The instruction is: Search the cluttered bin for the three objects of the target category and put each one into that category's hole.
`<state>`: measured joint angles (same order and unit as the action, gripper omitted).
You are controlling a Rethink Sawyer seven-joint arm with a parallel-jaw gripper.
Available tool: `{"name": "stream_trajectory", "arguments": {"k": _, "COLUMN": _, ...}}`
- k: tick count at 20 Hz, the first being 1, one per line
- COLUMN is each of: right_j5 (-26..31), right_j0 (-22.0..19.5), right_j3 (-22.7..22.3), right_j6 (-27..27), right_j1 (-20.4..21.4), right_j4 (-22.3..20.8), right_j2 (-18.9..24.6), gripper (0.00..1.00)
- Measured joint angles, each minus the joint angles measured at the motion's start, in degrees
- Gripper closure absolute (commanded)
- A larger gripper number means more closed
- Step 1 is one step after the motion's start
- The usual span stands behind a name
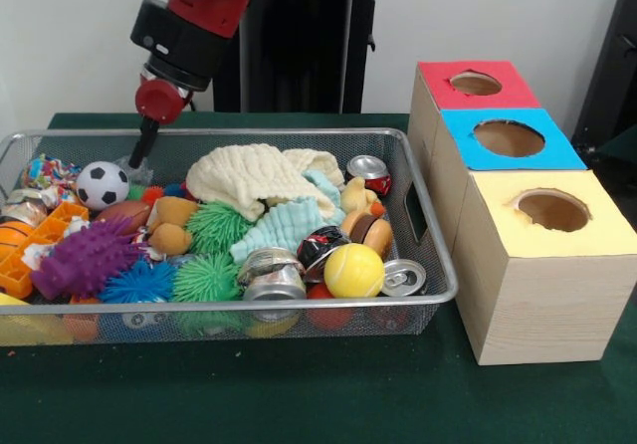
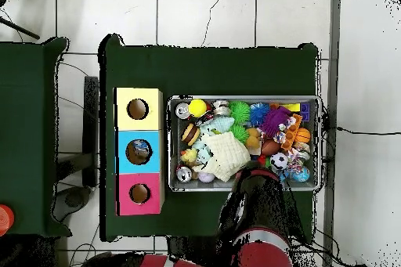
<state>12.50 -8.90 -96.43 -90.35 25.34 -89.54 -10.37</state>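
Reaching into the bin [image 1: 403, 208], the pincer [image 1: 137, 161] touches clear film [image 1: 139, 174].

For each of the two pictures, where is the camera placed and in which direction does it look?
Front view: across the table, facing the robot; it sees the bin, the three boxes and the arm with its gripper lowered by the soccer ball.
Overhead view: above the table, looking straight down; the arm enters from the bottom edge.
Both views show the bin and the blue-topped box's hole.
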Motion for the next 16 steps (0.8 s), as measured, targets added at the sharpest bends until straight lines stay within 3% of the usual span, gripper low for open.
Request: {"name": "stream_trajectory", "arguments": {"k": 16, "right_j5": -6.7, "right_j0": -0.9, "right_j3": 1.9, "right_j6": -0.2, "right_j1": -1.6, "right_j4": 0.0, "right_j2": -3.2, "gripper": 0.00}}
